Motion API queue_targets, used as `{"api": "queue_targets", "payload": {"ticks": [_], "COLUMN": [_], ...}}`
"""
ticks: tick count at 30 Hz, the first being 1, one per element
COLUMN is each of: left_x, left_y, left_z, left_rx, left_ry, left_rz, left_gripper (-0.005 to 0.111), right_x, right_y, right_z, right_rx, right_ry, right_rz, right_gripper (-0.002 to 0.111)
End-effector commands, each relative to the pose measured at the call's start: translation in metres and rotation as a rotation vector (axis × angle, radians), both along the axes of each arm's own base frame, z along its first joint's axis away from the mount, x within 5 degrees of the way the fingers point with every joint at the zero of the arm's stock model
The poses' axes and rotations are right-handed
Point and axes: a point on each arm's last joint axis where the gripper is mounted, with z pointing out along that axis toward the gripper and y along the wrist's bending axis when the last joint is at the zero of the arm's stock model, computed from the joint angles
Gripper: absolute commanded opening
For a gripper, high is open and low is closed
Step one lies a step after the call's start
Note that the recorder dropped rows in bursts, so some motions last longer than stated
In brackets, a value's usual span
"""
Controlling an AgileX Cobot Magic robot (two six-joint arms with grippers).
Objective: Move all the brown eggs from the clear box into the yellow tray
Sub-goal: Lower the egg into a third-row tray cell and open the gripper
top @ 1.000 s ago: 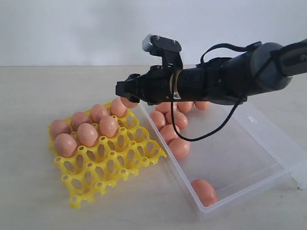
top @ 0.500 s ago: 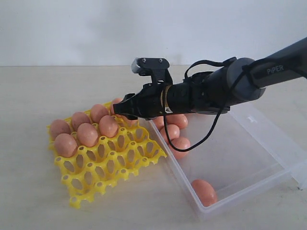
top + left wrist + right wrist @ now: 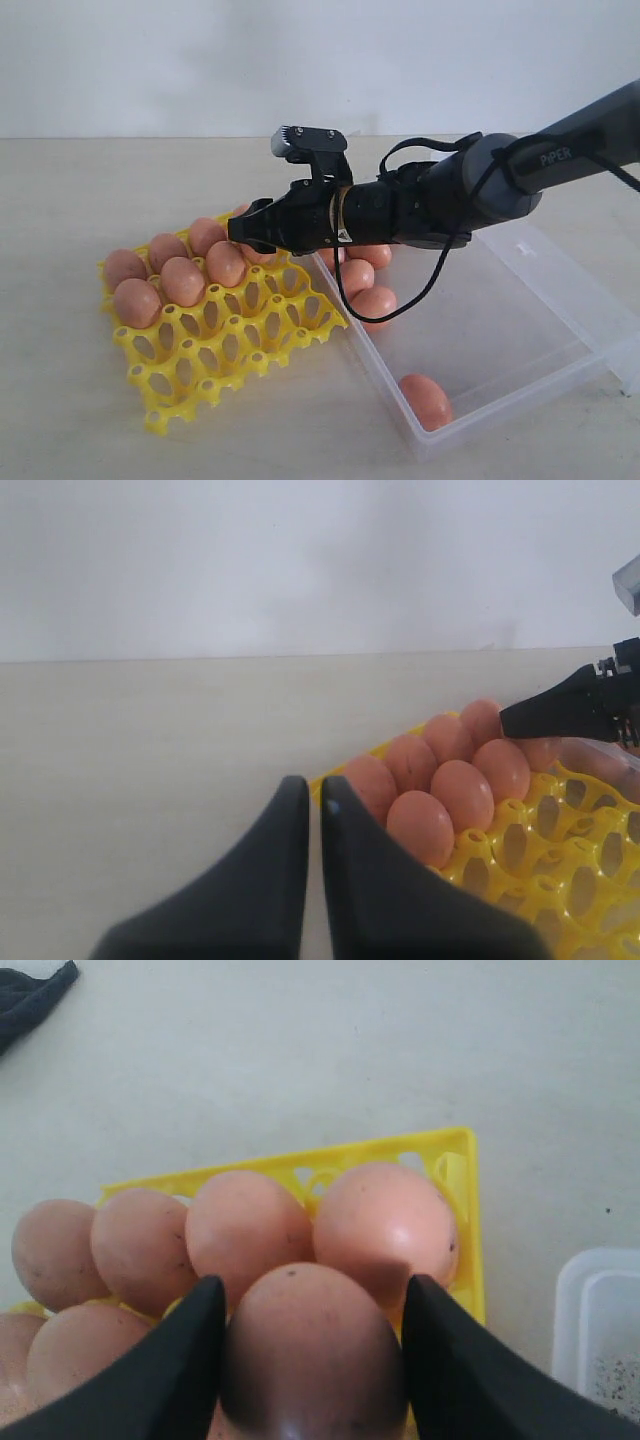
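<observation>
Over yellow tray (image 3: 230,350) | R hand (image 3: 312,1290) clamped on egg (image 3: 310,1360), mostly hidden ext. view | L hand (image 3: 312,785) together.

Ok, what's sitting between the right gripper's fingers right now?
A brown egg fills the gap between the right gripper's fingers, touching both, above the yellow tray. The right wrist view shows it.
</observation>
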Motion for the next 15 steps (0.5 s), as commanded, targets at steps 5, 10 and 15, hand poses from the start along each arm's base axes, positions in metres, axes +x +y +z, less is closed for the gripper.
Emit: {"api": "queue_targets", "payload": {"ticks": [5,10,15], "left_x": [-0.0001,-0.0001,-0.0001], "left_y": [0.0001,0.0001,0.0001], "left_z": [0.0000,0.0000,0.0000], "left_rx": [-0.004,-0.004,-0.004], "left_ry": [-0.007,-0.007,-0.007], "left_rz": [0.002,0.002,0.002], "left_gripper": [0.004,0.004,0.004], "right_x": [-0.0008,-0.0007,-0.0007], "right_y": [-0.0009,-0.0010,-0.0011], "right_z": [-0.0075,-0.0075,-0.0076], "right_rx": [-0.019,-0.018,-0.020], "right_ry": [0.018,0.019,0.019], "right_rz": [-0.008,-0.009,-0.010], "right_gripper": [0.045,0.045,0.045]}}
